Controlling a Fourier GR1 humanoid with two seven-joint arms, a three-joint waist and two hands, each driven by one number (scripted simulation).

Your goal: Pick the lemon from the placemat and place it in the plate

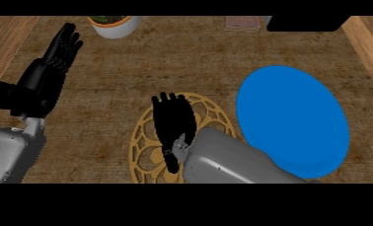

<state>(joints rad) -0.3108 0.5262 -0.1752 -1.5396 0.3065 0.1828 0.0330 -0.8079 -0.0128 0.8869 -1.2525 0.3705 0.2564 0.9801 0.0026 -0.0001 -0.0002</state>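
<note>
Right hand (173, 121) lies straight-fingered over the round gold lattice placemat (146, 138) - the lemon is out of sight, perhaps beneath it - while the blue plate (291, 121) alongside holds nothing, so grasp and placing seemingly remain; left hand (53, 64) rests open at left.

My right hand (173, 116) is black; the plate (291, 121) plain blue, the placemat (146, 143) gold openwork flowers, the bench (146, 72) mottled brown.
</note>
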